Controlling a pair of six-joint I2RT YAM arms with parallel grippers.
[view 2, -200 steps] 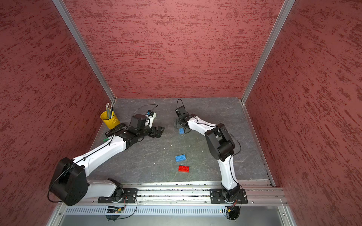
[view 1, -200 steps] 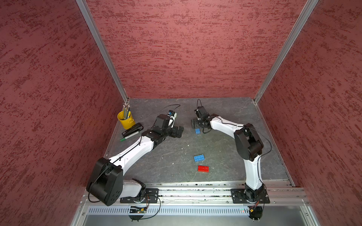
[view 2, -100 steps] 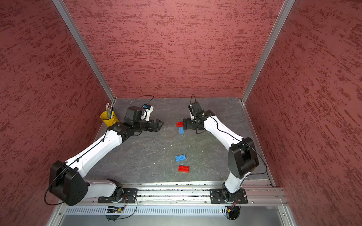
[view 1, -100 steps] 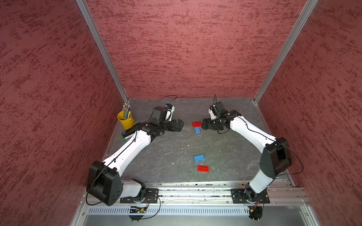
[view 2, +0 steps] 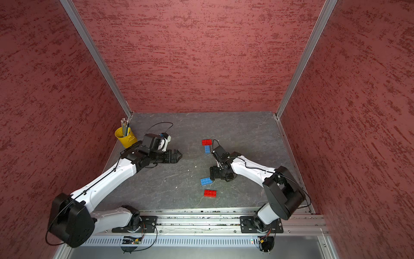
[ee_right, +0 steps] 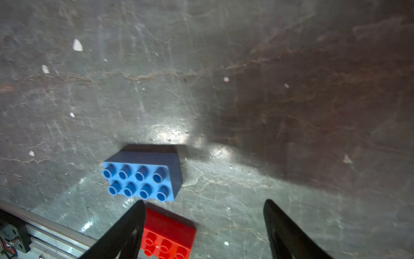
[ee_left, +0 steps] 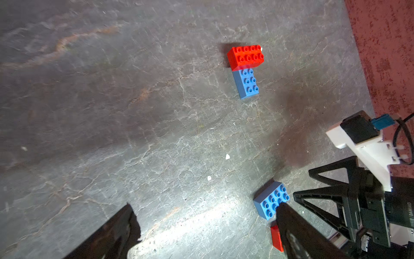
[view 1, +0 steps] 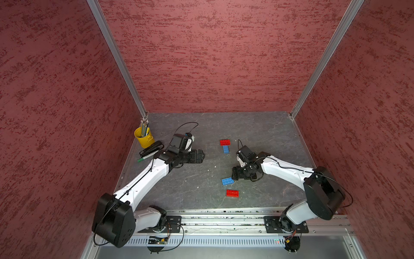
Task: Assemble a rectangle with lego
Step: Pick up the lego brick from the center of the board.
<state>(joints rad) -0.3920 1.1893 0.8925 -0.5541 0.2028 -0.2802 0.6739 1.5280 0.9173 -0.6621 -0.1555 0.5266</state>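
Our left gripper (view 1: 201,155) hangs wide open and empty. Our right gripper (ee_right: 203,208) stands partly open, holding nothing. The red-on-blue pair (ee_left: 245,57) lies well apart from both. The loose blue brick (ee_right: 143,179) sits just ahead of the right tips, the loose red brick (ee_right: 168,235) beside one jaw. We judge we're fetching blue; next we straddle it and close. The gripper's print is unreadable.

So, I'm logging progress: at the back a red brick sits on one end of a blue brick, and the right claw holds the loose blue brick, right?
Not quite. The right claw is open and empty; the loose blue brick lies just beyond its tips, as the right wrist view shows. The red brick on the other blue brick is as you said.
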